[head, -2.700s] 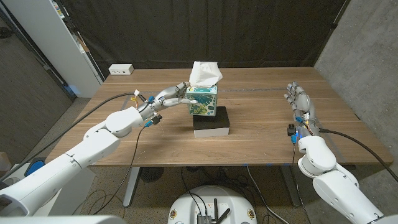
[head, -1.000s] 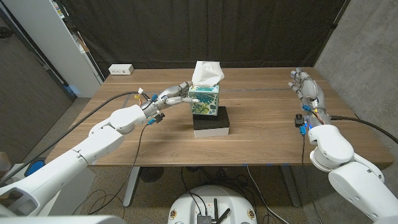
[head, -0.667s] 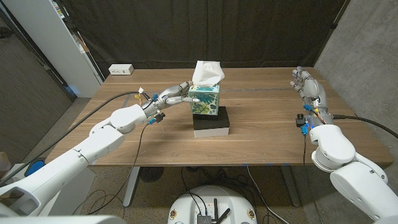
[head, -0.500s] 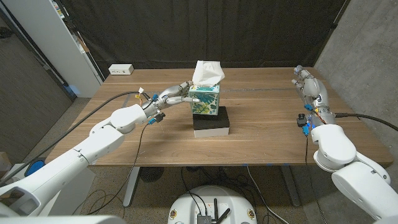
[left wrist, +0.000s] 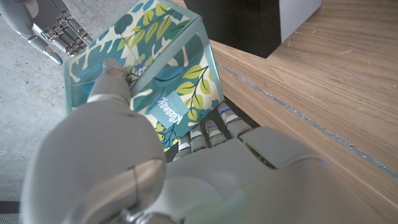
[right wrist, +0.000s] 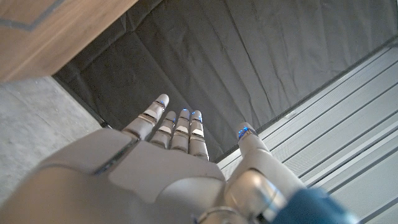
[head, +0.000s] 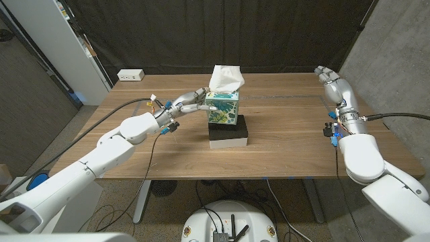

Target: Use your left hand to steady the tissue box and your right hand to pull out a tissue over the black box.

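Note:
The tissue box (head: 222, 109), teal with a leaf print, is held just above a black box (head: 228, 133) at the table's middle, and a white tissue (head: 225, 78) sticks up from its top. My left hand (head: 187, 103) holds the tissue box by its left side. In the left wrist view its thumb (left wrist: 111, 84) presses one face of the tissue box (left wrist: 163, 74) while the fingers (left wrist: 211, 132) lie against the adjoining face. My right hand (head: 330, 81) is raised over the table's far right corner, far from the box, fingers apart and empty. The right wrist view shows the right hand (right wrist: 168, 162) against the dark curtain.
A white power strip (head: 131, 74) lies at the table's back left. A white cabinet (head: 50, 40) stands left of the table and a concrete wall (head: 396, 47) to its right. Bare wood (head: 289, 128) stretches between the black box and my right arm.
My right hand has lifted and moved back toward the table's far right corner. The left hand and the tissue box have stayed where they were.

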### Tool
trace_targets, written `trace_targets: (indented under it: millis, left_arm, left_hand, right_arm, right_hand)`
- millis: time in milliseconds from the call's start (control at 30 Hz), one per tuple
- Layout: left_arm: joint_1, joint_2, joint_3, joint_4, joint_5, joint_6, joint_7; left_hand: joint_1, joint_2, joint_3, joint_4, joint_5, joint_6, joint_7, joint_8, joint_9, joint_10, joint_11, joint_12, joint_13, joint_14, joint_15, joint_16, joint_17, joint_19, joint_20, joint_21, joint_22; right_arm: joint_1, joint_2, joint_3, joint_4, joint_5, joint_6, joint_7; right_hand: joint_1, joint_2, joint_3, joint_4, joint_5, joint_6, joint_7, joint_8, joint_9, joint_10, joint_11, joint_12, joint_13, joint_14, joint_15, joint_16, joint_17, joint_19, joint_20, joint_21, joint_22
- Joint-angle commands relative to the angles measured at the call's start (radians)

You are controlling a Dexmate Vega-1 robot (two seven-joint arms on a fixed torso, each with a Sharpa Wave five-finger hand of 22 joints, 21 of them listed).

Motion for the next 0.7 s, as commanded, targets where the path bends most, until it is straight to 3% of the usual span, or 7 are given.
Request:
trace_targets:
  millis: [33, 200, 433, 700]
  left_arm:
    - [0.010, 0.002, -0.002, -0.013, 0.004, 0.004, 0.010]
    - [0.012, 0.002, -0.002, -0.015, 0.007, 0.002, 0.014]
    - [0.008, -0.001, -0.001, -0.010, 0.005, 0.002, 0.009]
    - [-0.007, -0.009, 0.007, 0.002, 0.000, 0.009, -0.003]
  left_hand:
    - [-0.007, 0.004, 0.006, -0.003, -0.002, -0.007, 0.001, 0.008, 0.005, 0.003, -0.002, -0.004, 0.003, -0.011, 0.003, 0.002, -0.001, -0.002, -0.002, 0.004, 0.005]
    - [-0.007, 0.004, 0.007, -0.003, -0.002, -0.008, 0.000, 0.009, 0.005, 0.004, -0.001, -0.004, 0.003, -0.013, 0.003, 0.001, -0.001, -0.002, -0.002, 0.004, 0.005]
    - [-0.007, 0.004, 0.008, -0.003, -0.002, -0.008, 0.002, 0.012, 0.006, 0.003, -0.001, -0.005, 0.004, -0.014, 0.002, 0.001, -0.001, -0.002, -0.003, 0.004, 0.005]
    - [-0.008, 0.004, 0.009, -0.004, -0.002, -0.008, 0.001, 0.015, 0.006, 0.004, -0.001, -0.005, 0.005, -0.014, 0.003, 0.002, -0.001, -0.002, -0.003, 0.004, 0.005]
  right_arm:
    - [-0.004, 0.003, -0.027, -0.015, -0.243, -0.059, -0.033]
    - [-0.001, 0.007, -0.066, -0.028, -0.371, -0.118, -0.062]
    - [0.022, 0.017, -0.126, -0.014, -0.523, -0.165, -0.114]
    - [0.047, 0.030, -0.166, 0.011, -0.597, -0.191, -0.137]
  right_hand:
    - [0.008, 0.031, 0.010, -0.005, 0.005, 0.007, -0.008, -0.001, 0.004, 0.004, -0.008, 0.003, 0.002, 0.010, -0.018, 0.000, 0.000, 0.003, -0.009, 0.000, 0.003]
    - [0.013, 0.035, 0.016, -0.006, 0.006, 0.024, -0.012, 0.006, 0.004, 0.016, -0.014, 0.008, 0.002, 0.015, -0.034, 0.002, 0.000, 0.004, -0.018, 0.000, 0.003]
    - [-0.001, 0.039, 0.015, 0.016, 0.001, 0.037, -0.017, 0.009, 0.004, 0.029, -0.019, 0.012, 0.003, 0.022, -0.045, 0.007, 0.005, 0.007, -0.037, 0.002, 0.003]
    - [-0.002, 0.038, 0.018, 0.020, 0.000, 0.034, -0.019, 0.006, 0.004, 0.031, -0.023, 0.012, 0.003, 0.023, -0.047, 0.008, 0.006, 0.012, -0.041, 0.004, 0.003]
